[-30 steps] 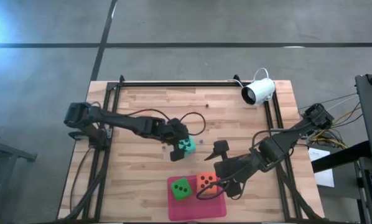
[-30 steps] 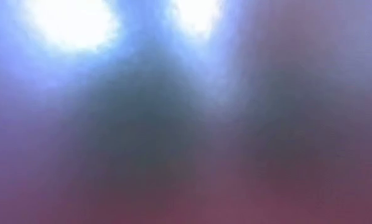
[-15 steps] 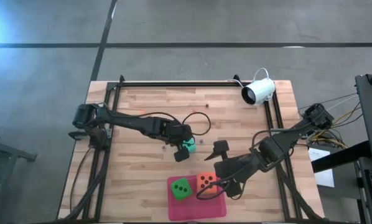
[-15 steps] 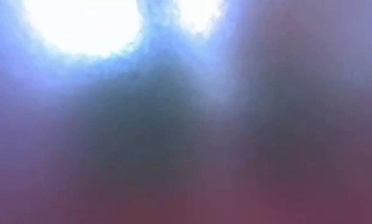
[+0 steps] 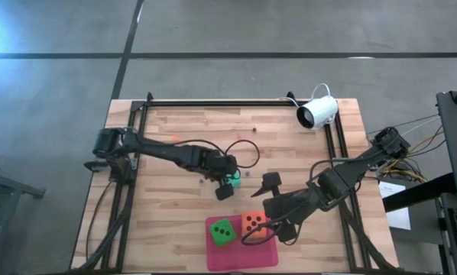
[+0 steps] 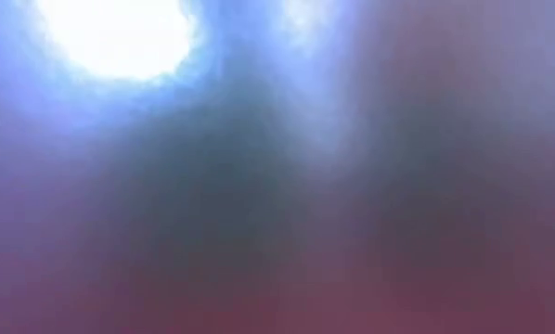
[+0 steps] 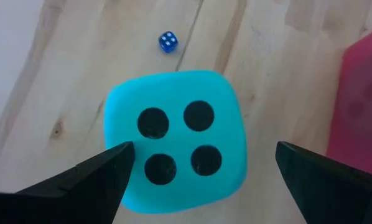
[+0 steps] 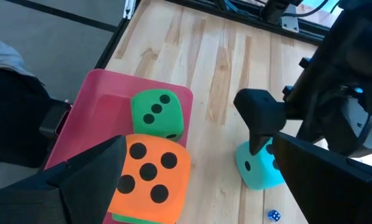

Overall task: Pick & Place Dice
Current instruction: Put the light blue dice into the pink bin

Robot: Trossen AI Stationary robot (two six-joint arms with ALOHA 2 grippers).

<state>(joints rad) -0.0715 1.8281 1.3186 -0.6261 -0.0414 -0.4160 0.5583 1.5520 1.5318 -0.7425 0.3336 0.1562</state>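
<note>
In the high view the left gripper is hovering near the middle of the wooden table, its fingers spread wide and straddling the teal die, which is sitting on the wood just above and left of the pink mat. In the left wrist view the teal die is filling the centre of the frame with four black pips facing the camera, and the two dark fingers are standing apart at either side of it; the one at lower left is reaching the die's edge, the one at lower right is clear of it, so the claw is released and not yet grasping. A tiny blue die is lying on the wood near the top of that frame. The right gripper is waiting at the lower centre-right of the high view, its fingers parted and empty, high above the table near the orange-red die, which is resting on the mat's upper right part. In the right wrist view the orange-red die is sitting atop a green die whose edge is peeking out beneath it, with another green die beside it on the pink mat. The low view is showing only blur. A white camera is sitting at the table's upper right.
</note>
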